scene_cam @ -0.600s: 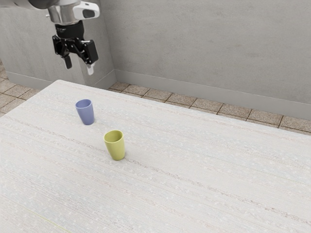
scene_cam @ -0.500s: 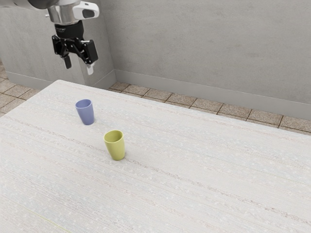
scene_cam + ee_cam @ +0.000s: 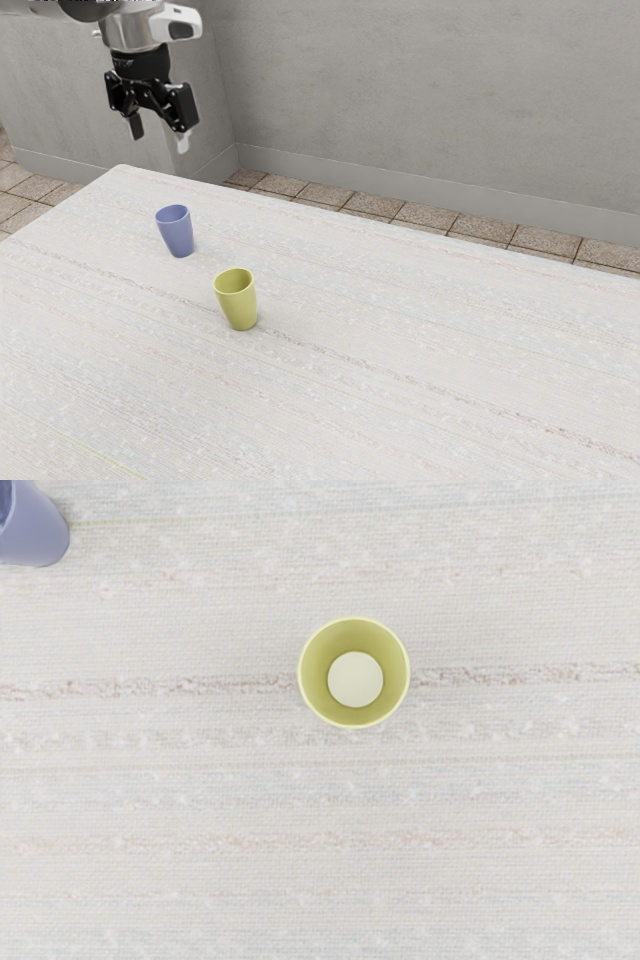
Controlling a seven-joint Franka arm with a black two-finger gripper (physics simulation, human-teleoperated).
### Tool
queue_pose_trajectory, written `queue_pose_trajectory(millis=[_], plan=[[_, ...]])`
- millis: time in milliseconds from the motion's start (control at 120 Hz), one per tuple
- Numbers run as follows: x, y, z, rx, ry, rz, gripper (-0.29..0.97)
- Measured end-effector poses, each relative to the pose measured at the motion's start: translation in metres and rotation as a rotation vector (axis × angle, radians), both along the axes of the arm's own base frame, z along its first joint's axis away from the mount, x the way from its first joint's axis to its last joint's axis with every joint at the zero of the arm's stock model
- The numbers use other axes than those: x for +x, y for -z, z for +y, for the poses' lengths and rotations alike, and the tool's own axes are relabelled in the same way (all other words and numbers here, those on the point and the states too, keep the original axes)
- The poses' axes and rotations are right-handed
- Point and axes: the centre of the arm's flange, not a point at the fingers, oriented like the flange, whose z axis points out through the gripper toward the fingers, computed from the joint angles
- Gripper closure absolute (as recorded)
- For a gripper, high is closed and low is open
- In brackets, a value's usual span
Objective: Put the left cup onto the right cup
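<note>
Two cups stand upright on the pale table (image 3: pixel 420 340). The blue cup (image 3: pixel 175 230) is nearer the exterior view's left, and the yellow-green cup (image 3: pixel 236 298) is to its right and closer to the front. My gripper (image 3: pixel 160 137) hangs high above the table, open, with nothing between its fingers. In the wrist view the yellow-green cup (image 3: pixel 354 673) lies straight under my hand, its mouth facing up. The blue cup (image 3: pixel 30 525) is off to one side of it, cut by the picture's corner.
A grey wall (image 3: pixel 420 90) and a strip of brick floor (image 3: pixel 450 220) run behind the table's far edge. The table surface stretches wide to the exterior view's right of the cups.
My gripper has risen a little and drifted slightly to the exterior view's left. Both cups have stayed where they were.
</note>
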Motion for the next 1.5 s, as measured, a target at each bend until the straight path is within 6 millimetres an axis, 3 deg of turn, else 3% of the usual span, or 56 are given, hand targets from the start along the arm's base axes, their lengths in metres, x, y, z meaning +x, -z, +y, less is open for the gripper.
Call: queue_pose_trajectory(millis=[150,433,1067,1500], plan=[[0.003,0.010,0.026,0.005,-0.033,0.014,0.00],[0.012,0.052,0.066,0.006,-0.057,0.040,0.00],[0.040,0.122,0.096,-0.004,-0.029,0.055,0.00],[0.047,0.147,0.123,-0.004,-0.040,0.058,0.00]])
